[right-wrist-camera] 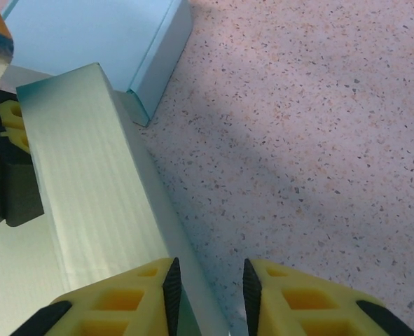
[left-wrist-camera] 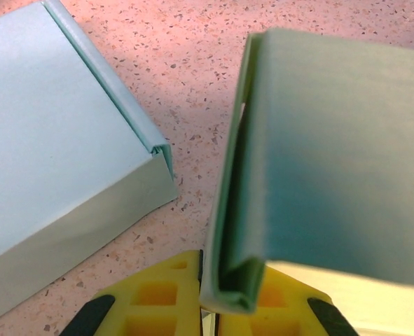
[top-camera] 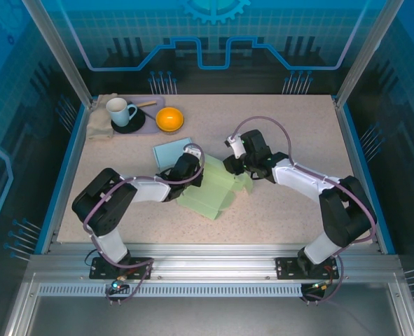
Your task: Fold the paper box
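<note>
Paper box (top-camera: 210,192) sits at the middle of the table (top-camera: 298,133), between both arms. Left gripper (left-wrist-camera: 214,276) is clamped tight on one end of the folded wall. Right gripper (right-wrist-camera: 208,276) has its jaws narrowly apart, straddling the same wall's other end with no pinch evident. The wall's long axis runs gripper to gripper.

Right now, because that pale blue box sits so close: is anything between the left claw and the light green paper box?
Nothing visible is. The left claw is shut on a folded flap of the light green paper box. The pale blue flat cardboard box lies to one side, apart from the flap.
</note>
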